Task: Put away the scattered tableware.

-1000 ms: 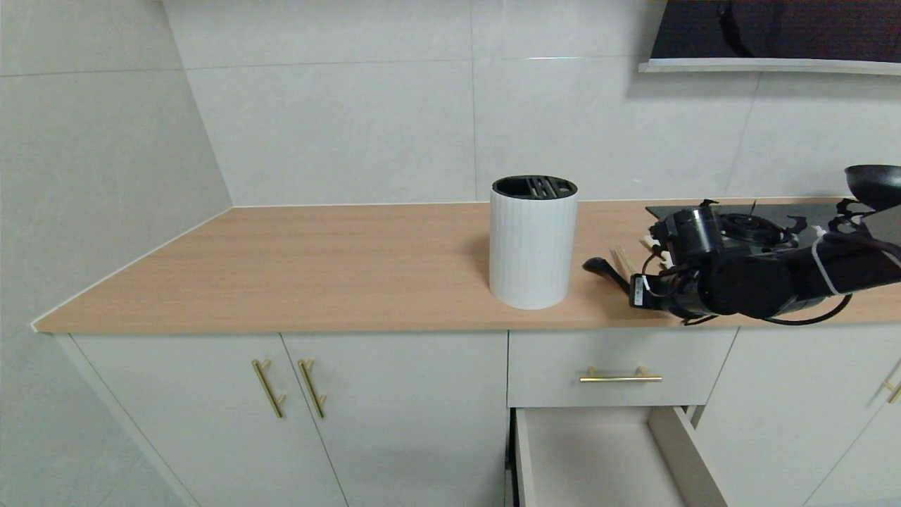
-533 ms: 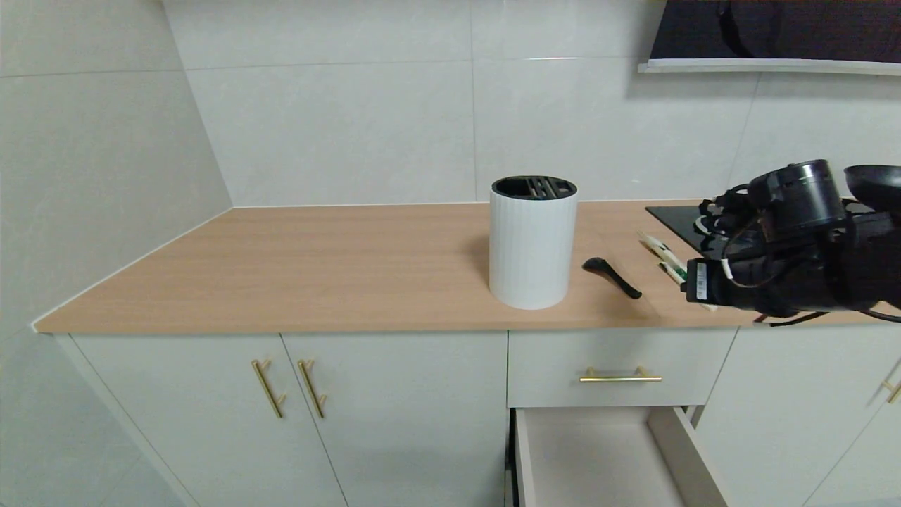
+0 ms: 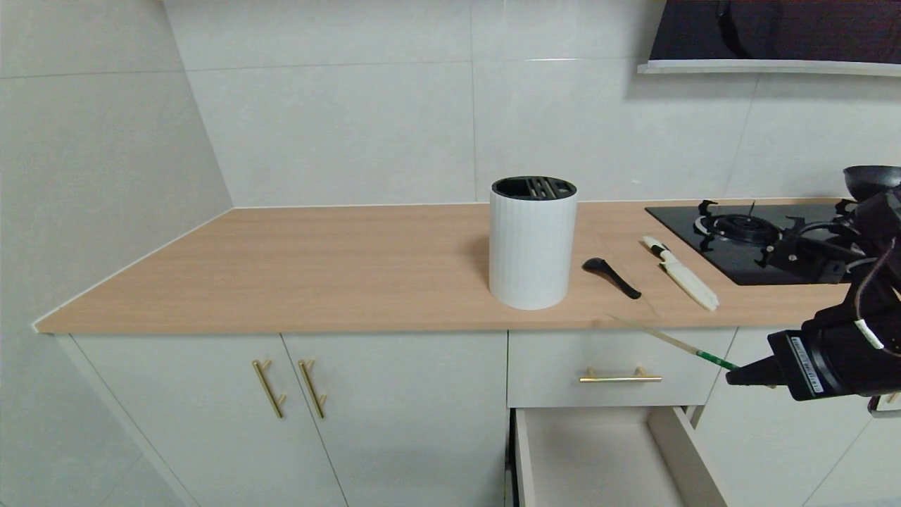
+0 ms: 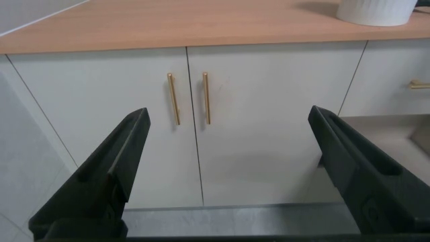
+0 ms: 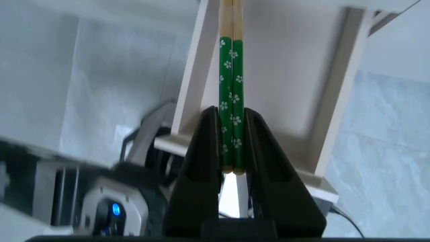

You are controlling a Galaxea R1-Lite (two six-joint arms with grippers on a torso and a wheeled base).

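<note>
The open drawer (image 3: 597, 451) sits lowest and nearest, pulled out under the right part of the countertop (image 3: 317, 267). Above its right side, in front of the cabinet face, the right gripper (image 3: 735, 379) is pinched narrow on a pair of chopsticks (image 3: 669, 340). The right wrist view shows the two sticks side by side between the fingers (image 5: 201, 144). They are pale wood with a green band dotted with small white flowers at the held end. They slant up from the gripper, and their thin tips reach the countertop's front edge.

The left gripper (image 4: 227, 117) is spread wide with nothing in it, facing the double cabinet doors (image 4: 195, 128) with brass handles.

On the countertop, a white ribbed utensil holder (image 3: 533, 246) with a black slotted top stands near the front edge. Just right of it lies a black spoon (image 3: 611, 274), then a pale knife (image 3: 680, 274). A black gas hob (image 3: 746, 239) fills the far right corner, with a dark pan (image 3: 871, 179) on it.
</note>
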